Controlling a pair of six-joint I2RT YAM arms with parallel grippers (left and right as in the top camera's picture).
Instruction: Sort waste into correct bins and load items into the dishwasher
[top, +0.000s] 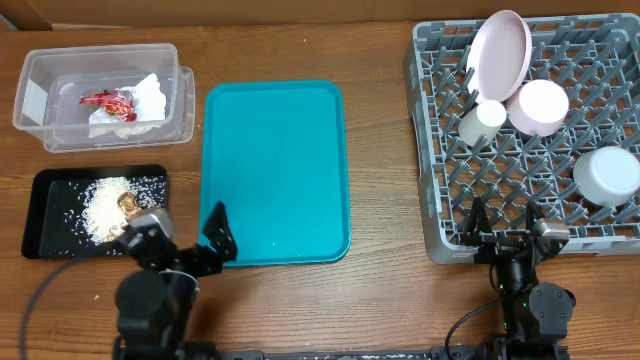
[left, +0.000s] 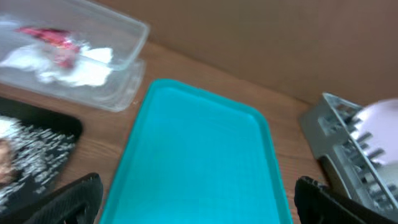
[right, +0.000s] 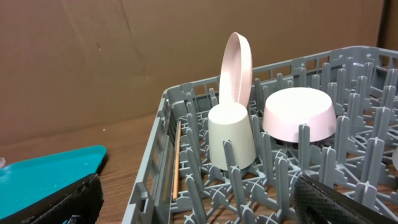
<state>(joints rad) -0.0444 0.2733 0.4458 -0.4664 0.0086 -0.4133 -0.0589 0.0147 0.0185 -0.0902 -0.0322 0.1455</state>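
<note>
Food waste is still on the black tray, dishes (top: 540, 105) are racked — left gripper (top: 185, 232) and right gripper (top: 506, 222) are spread, empty; a move seems needed.

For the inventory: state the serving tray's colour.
The serving tray is plain teal, clearest in the overhead view.

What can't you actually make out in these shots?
- Overhead: the left gripper covers the near right corner of the black tray.
- Overhead: the picture's right edge clips the white dish.
- Left wrist: the red wrapper is blurred, so its print is unreadable.
- Right wrist: the lower end of the wooden stick is lost among the bars of the rack.
</note>
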